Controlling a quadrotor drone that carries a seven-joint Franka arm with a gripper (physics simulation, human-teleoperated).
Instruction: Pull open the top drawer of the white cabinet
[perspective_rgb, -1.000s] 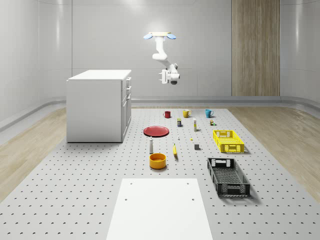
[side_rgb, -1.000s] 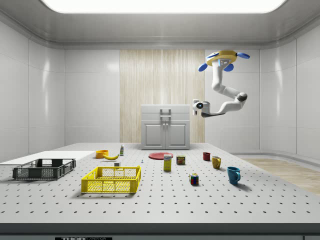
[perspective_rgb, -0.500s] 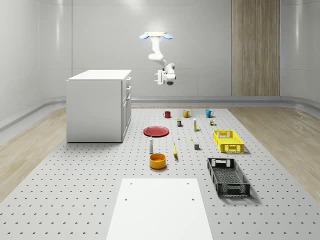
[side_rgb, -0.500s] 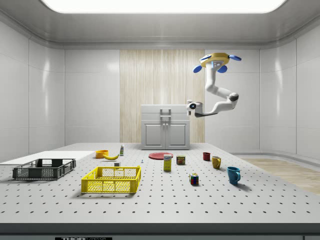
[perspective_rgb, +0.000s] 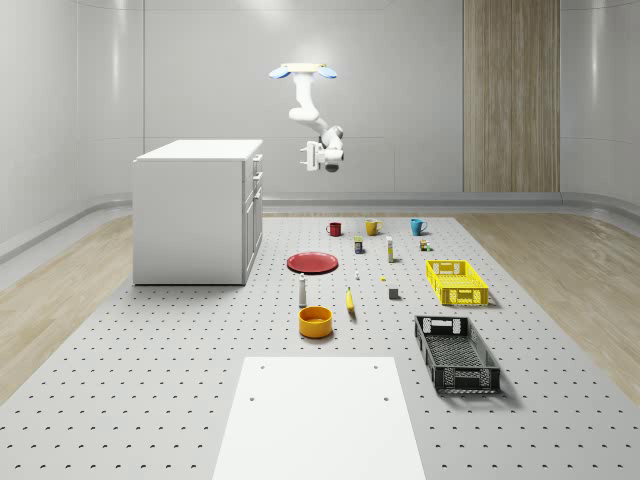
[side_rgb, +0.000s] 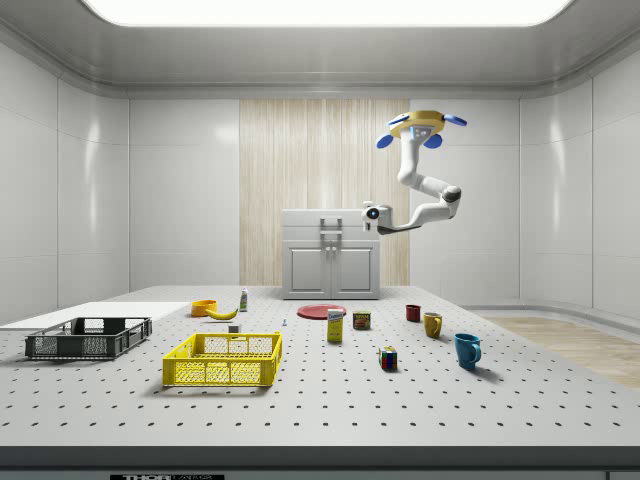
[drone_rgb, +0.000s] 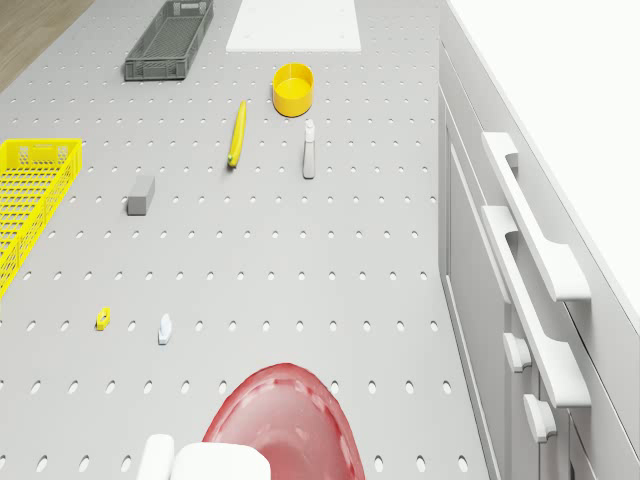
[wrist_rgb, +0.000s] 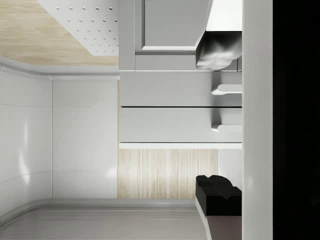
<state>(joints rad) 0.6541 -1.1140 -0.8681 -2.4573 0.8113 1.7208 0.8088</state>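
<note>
Pale walls and a perforated tabletop (perspective_rgb: 150, 400) surround the white cabinet (perspective_rgb: 190, 215), whose top drawer (side_rgb: 331, 220) sits shut under its top edge. The drone (perspective_rgb: 302, 71) hovers in front of the cabinet, above the red plate (perspective_rgb: 313, 262); its tool (side_rgb: 370, 213) sits level with that drawer but well apart, facing the horizontal handle (drone_rgb: 532, 238). Whether the tool is released or clenched cannot be told.

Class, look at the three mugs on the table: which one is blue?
The blue mug stands at the end of the row, beyond the yellow mug and the red mug.

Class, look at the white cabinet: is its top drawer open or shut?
Shut. The top drawer sits flush with the white cabinet front, and the end effector hangs apart from its handle.
</note>
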